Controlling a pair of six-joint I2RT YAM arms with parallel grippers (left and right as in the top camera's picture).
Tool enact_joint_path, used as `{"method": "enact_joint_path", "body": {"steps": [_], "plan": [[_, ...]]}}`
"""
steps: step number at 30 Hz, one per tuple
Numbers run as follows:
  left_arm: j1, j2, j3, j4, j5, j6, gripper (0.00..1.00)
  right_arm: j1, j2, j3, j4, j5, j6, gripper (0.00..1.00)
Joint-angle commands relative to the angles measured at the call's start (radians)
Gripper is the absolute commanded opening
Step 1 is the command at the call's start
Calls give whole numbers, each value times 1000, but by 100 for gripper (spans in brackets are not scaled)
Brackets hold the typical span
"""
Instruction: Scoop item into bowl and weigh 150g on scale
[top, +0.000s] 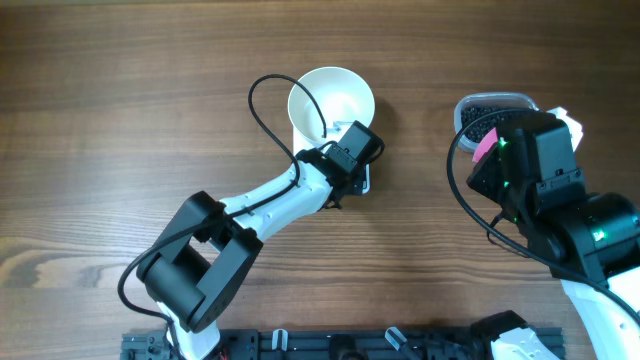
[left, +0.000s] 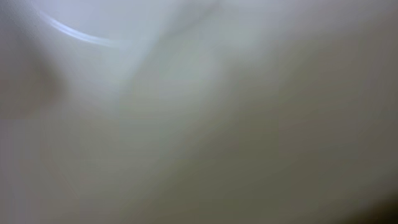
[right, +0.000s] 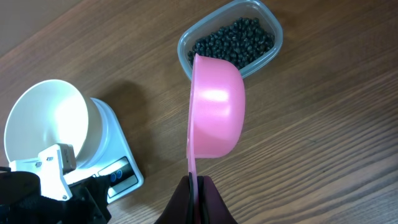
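Left of frame, overhead: my left arm reaches up from the lower left to the white bowl (top: 329, 98) at top centre. The left jaws are clenched, close against the bowl's lower right side. I cannot tell whether they pinch the rim or only rest beside it. The left wrist view is a white blur and settles nothing.

The bowl sits on the kitchen scale (right: 117, 143). No beans show inside it, so by my reading no weighing has begun. In the overhead view my left wrist covers most of the scale.

Centre to right: the right jaws are clenched on the thin handle of the pink scoop (right: 216, 112), which stands on edge with its rounded back to the wrist camera. It hangs just short of the clear tub (right: 276, 45) at the upper right of that view. I cannot see into its cup.

Task material: the black beans (right: 239, 37) lie in the tub as a dark, loose layer. They are small, round, shiny, and all look alike.

Risks, as I judge them:
- The scoop on edge would hold nothing, so it needs levelling before lifting.
- Round beans that spill between tub and bowl would roll across the surface (top: 120, 100).
- My left wrist touching the scale or pressing on the bowl would falsify the reading.
- A full scoop tipped in at once may overshoot the target, so the last additions should be small.
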Motion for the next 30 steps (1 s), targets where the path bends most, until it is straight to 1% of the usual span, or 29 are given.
{"method": "enact_joint_path", "body": {"steps": [1, 14, 21, 25, 30], "plan": [[8, 39, -23, -13, -21, -13, 4, -5, 1, 22, 5, -2, -20, 4], [8, 45, -35, -39, -21, -13, 4, -5, 1, 22, -3, -6, -20, 4], [8, 46, -34, 27, -21, -3, 4, -5, 1, 22, 4, -29, -19, 4], [8, 14, -11, 4, -20, 41, 4, -5, 1, 22, 5, -29, -19, 4], [2, -82, 9, -60, -19, 40, 4, -5, 1, 22, 5, -40, -20, 4]]}}
